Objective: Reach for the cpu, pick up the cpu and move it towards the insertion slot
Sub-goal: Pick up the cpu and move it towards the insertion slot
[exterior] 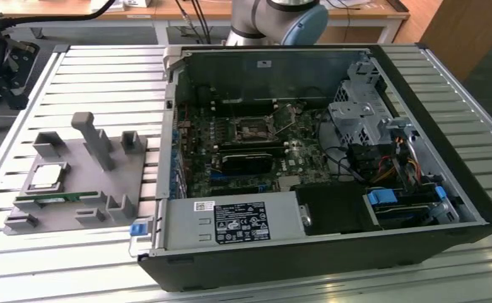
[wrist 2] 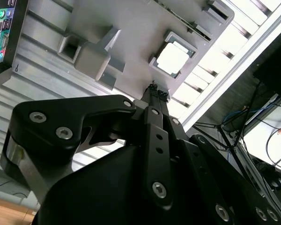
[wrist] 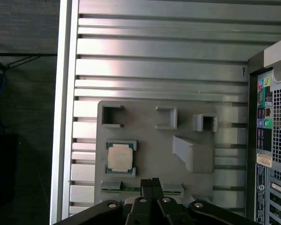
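The reach is judged to be the step in hand, with nothing grasped yet. The cpu (wrist: 120, 157), a small flat square chip with a silvery-white metal top and a darker rim, is seated in a raised square pocket of a grey moulded fixture plate (wrist: 152, 150). The plate is laid on a ribbed aluminium table (wrist: 154, 70) beside an open black computer case (exterior: 330, 252).

For the reach to be done well, the jaws would have to be parted wider than the chip. They would also have to be centred over it and squared to its edges, so that the rim is taken evenly and the pocket walls are missed.

In the first wrist view the black gripper (wrist: 151, 182) is seen over a long thin green memory stick (wrist: 130, 190). Its jaws are pressed together, it seems, with nothing between them, though the seam is hard to read. The cpu is found off to one side of the fingertips, near but apart, and is not bracketed by them.

The insertion slot (exterior: 252, 128), a small dark square socket framed in silvery metal, is set on the green circuit board (exterior: 229, 151) inside the case, well apart from the chip.
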